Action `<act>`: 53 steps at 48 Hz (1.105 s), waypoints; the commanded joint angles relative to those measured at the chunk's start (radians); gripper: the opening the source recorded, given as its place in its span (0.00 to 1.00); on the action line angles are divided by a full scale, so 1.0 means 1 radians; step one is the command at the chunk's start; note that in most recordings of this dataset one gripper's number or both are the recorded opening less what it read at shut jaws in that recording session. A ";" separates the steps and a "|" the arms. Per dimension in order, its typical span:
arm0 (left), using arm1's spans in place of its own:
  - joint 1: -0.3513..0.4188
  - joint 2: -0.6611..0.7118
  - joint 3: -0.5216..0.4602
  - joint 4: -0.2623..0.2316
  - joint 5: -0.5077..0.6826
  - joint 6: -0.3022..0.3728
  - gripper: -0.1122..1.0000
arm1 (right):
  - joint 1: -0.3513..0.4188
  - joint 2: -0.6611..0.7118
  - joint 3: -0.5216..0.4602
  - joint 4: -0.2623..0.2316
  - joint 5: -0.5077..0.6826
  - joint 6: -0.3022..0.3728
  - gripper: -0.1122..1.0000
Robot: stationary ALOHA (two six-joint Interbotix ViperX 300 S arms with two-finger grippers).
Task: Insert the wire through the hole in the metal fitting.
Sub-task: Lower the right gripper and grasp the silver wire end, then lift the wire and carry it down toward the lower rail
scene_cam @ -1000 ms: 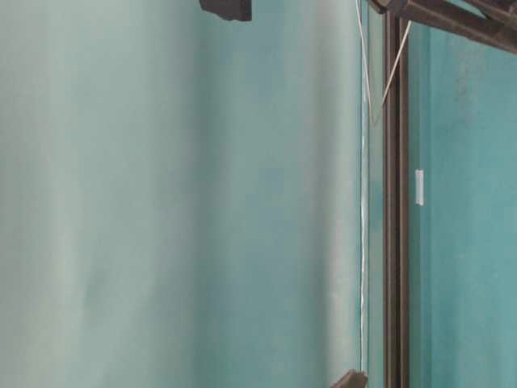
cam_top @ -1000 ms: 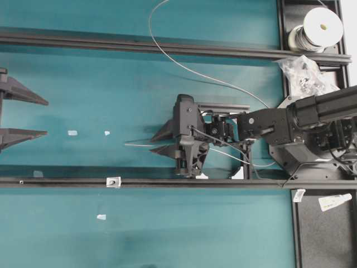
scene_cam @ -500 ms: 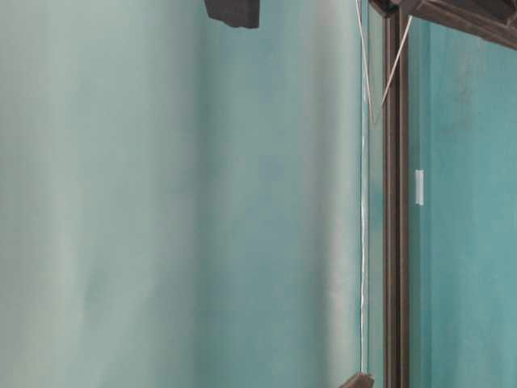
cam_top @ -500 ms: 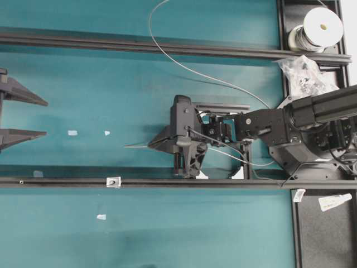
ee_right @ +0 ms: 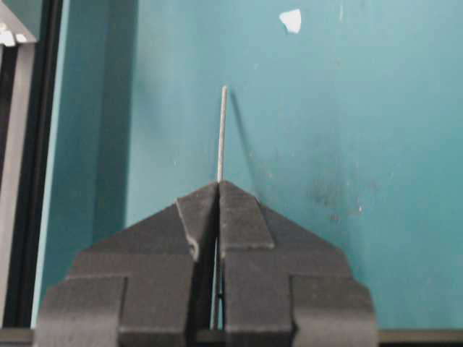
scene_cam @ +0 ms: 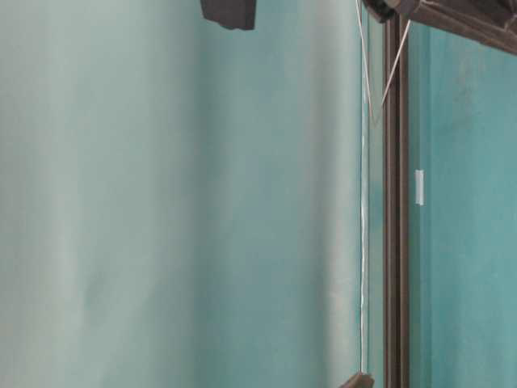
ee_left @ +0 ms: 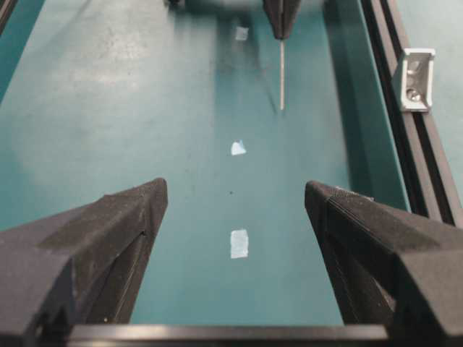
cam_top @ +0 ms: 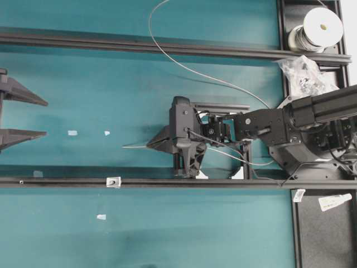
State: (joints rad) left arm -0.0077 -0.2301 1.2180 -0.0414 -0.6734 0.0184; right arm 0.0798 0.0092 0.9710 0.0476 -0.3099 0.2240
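Pinching the wire between closed fingers, the right gripper sits near the middle of the teal surface, just on the far side of the near black rail in the overhead view. A short straight end of the wire sticks out past the fingertips toward the left edge of the surface, lying level and close above the teal. Behind the gripper the wire runs back past the right arm, then sweeps in a long curve across the far rail and off the far edge of the overhead view.

The left gripper is at the left edge of the surface with its fingers spread wide and nothing between them. It is well apart from the wire's tip, and the left wrist view looks straight along the surface at that tip pointing back toward it.

The metal fitting sits on the near rail, left of the right gripper and nearer the front edge than the wire. Its hole shows only as a small dark spot at its centre. The wire's tip is near the fitting but not touching it.

Small white tape scraps lie on the teal between the two grippers. A spool stands at the far right corner, with a clear plastic bag just beside it.
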 commanded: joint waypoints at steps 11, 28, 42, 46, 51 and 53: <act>-0.003 -0.008 -0.018 0.003 -0.005 -0.002 0.88 | -0.002 -0.135 -0.005 -0.003 0.018 -0.044 0.09; -0.003 -0.014 -0.023 0.003 -0.005 0.000 0.89 | -0.014 -0.255 -0.014 -0.002 0.123 -0.100 0.09; -0.003 -0.035 -0.025 0.003 -0.005 0.002 0.89 | -0.014 -0.341 0.015 -0.015 0.143 -0.103 0.09; -0.003 -0.040 -0.023 0.003 -0.005 0.002 0.89 | -0.014 -0.347 0.029 -0.012 0.126 -0.101 0.09; -0.011 -0.038 -0.018 0.003 -0.006 0.002 0.89 | -0.014 -0.348 0.061 -0.009 0.058 -0.098 0.09; -0.017 -0.038 -0.015 0.003 -0.009 0.002 0.89 | -0.012 -0.348 0.077 -0.003 0.025 -0.097 0.09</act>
State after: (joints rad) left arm -0.0123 -0.2577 1.2118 -0.0414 -0.6750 0.0184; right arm 0.0660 -0.3252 1.0370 0.0368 -0.2301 0.1243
